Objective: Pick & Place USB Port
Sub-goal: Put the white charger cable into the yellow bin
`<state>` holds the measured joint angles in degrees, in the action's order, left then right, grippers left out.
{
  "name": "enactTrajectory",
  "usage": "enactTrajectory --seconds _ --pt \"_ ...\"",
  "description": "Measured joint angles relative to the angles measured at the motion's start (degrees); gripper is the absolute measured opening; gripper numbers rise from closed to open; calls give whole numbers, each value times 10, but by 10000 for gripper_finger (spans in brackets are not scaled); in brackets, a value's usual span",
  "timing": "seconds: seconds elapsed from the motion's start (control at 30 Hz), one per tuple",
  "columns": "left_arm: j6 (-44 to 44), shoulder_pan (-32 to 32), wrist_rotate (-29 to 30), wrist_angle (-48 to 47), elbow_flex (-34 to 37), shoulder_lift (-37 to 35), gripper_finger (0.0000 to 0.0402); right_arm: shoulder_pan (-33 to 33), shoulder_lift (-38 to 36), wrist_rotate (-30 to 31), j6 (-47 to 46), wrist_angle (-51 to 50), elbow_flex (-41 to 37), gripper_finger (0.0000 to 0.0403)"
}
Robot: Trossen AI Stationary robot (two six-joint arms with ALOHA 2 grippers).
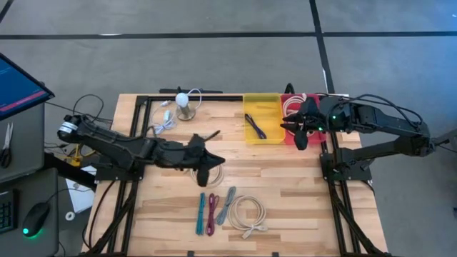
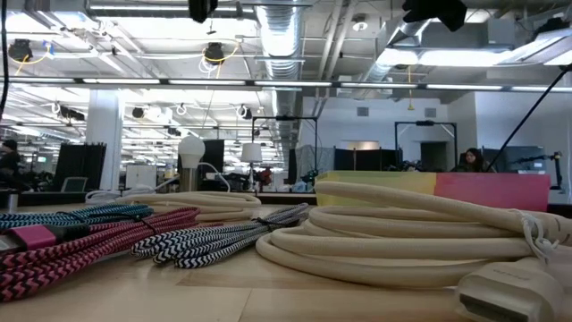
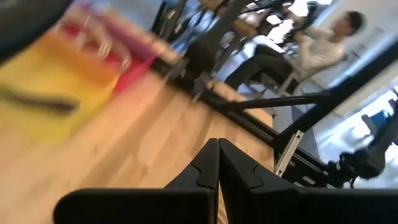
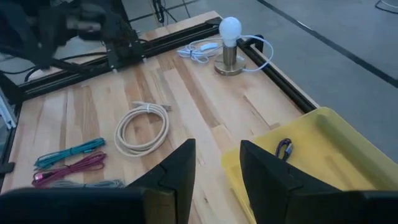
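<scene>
Left gripper [image 1: 206, 170]: fingers pressed together, nothing visibly between them, over mid-table. Just below it toward the table's near edge: teal cable [image 1: 201, 213], pink cable [image 1: 212, 214], grey cable [image 1: 229, 203], cream coil [image 1: 247, 214], all unsorted. Beyond it to the right: yellow bin [image 1: 262, 118] with one dark cable [image 1: 255, 126]. Right gripper [image 1: 301, 133]: fingers spread, empty, hovering over the red bin's edge. Judged barely begun; most cables remain.

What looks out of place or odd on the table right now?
Nothing looks spilled or damaged. The one oddity is the left gripper, whose fingers are pressed together with no cable visible between them, above a coiled cream cable. The braided cables and the coiled white cable lie tidy near the table's front edge.
</scene>
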<state>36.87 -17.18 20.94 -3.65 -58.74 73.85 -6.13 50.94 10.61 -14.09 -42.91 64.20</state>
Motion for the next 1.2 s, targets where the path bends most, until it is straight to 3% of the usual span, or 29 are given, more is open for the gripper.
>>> enactTrajectory --seconds 0.17,0.57,0.73,0.93,1.2 --pt "131 1 0 -51 -17 30 4 0 0 0 -1 -1 0 118" --pt "250 -10 -34 -51 -21 132 3 0 1 69 24 -46 0 118" --pt "248 -10 -76 -46 -75 184 3 0 1 73 24 -66 0 118" --pt "239 -11 -78 -71 -129 236 3 0 1 73 24 -68 0 118" --pt "343 -32 -82 -190 -156 246 3 0 1 73 24 -68 0 118"
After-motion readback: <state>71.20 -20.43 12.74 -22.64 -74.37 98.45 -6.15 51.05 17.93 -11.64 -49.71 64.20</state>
